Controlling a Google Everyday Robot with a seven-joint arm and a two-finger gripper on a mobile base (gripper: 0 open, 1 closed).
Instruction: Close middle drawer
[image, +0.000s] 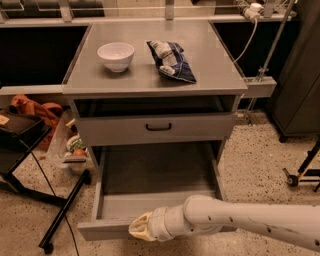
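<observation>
The middle drawer (155, 175) of the grey cabinet (150, 80) stands pulled far out, its long grey tray bare inside. Its flat front (100, 231) faces the camera at the bottom of the view. Its black handle is hidden behind my arm. My gripper (140, 228), cream-tipped on a white arm (240, 225) coming in from the lower right, sits against the outer face of that front, near its middle and just below its top edge. The drawer above (159, 127), with a taller front and a black handle, is pushed in.
A white bowl (116, 55) and a dark snack bag (170, 61) lie on the cabinet top. A black stand's legs (60, 215) and an orange bag (35, 110) are on the floor at left. A dark cabinet (300, 75) and a wheeled stand (300, 175) are at right.
</observation>
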